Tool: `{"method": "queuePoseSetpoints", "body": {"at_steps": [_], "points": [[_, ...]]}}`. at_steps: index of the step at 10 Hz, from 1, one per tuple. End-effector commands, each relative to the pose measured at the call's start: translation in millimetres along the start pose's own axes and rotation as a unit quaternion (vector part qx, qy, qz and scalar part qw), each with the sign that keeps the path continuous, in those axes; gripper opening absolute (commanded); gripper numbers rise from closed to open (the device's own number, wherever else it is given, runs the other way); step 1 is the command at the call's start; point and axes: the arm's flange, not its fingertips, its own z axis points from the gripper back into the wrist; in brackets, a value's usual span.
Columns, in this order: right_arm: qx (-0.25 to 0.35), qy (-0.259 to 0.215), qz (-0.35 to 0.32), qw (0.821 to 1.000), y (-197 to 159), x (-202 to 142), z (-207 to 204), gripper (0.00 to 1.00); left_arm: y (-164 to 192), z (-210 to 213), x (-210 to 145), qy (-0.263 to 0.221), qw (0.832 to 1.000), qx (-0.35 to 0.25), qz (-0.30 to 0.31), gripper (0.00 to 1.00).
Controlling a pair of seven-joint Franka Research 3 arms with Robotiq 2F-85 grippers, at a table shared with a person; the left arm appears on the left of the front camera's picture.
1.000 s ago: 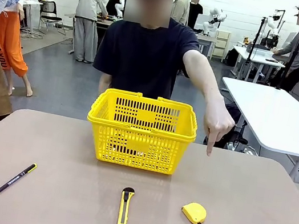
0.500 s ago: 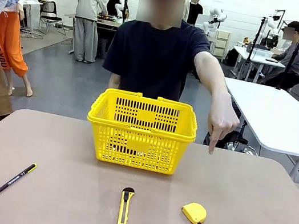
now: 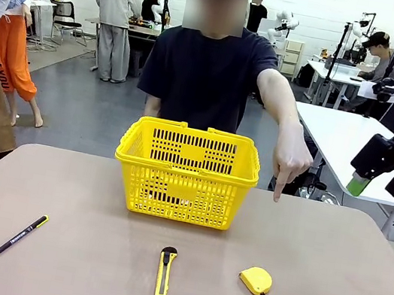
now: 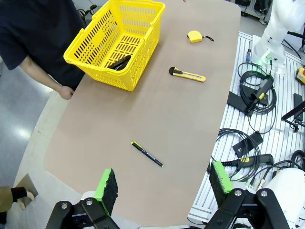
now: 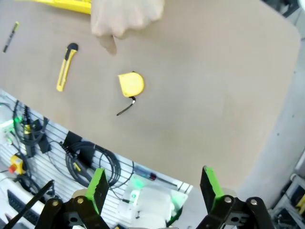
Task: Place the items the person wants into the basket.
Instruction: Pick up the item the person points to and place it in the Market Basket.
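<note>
**While the person's hand points downward, right gripper arrives at upper right**

Whereas the front view held no arm a second ago, and only a green blur at the right edge half a second ago, the right gripper now hangs high at the right. It is well above the table, with jaws spread wide and nothing between them. In the right wrist view its green pads stand far apart, looking down on the tape measure.

Person's hand unchanged: arm stretched out, index finger aimed down over the right half of the table, clear of the surface. In the right wrist view the fingertip shows near the tape measure.

Table items unmoved:
- The yellow tape measure lies on the near right of the table, black strap trailing toward the robot's edge.
- The yellow-and-black utility knife lies just left of it.
- The black pen with yellow ends lies well apart at the near left.
- The yellow shopping basket stands at the far middle, before the person.

Left gripper: jaws spread and empty, high over the pen's end of the table. From there a dark stapler is seen lying on the basket floor.
</note>
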Motion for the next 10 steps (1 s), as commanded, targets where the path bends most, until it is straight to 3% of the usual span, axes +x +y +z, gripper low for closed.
{"method": "queuePoseSetpoints", "body": {"at_steps": [1,2,7,10], "points": [[-0.003,-0.027,-0.022,0.999,-1,-3,-6,1.00,-1,0,0,-0.003,1.000,-0.002,-0.002,1.00],[0.000,0.000,0.000,1.000,0,0,0,1.00,-1,0,0,-0.003,1.000,-0.002,-0.002,1.00],[-0.001,-0.006,-0.004,1.000,0,0,-2,1.00,-1,0,0,-0.003,1.000,-0.002,-0.002,1.00],[-0.030,-0.014,-0.043,0.999,53,11,-63,1.00,-1,0,0,-0.003,1.000,-0.002,-0.002,1.00]]}}
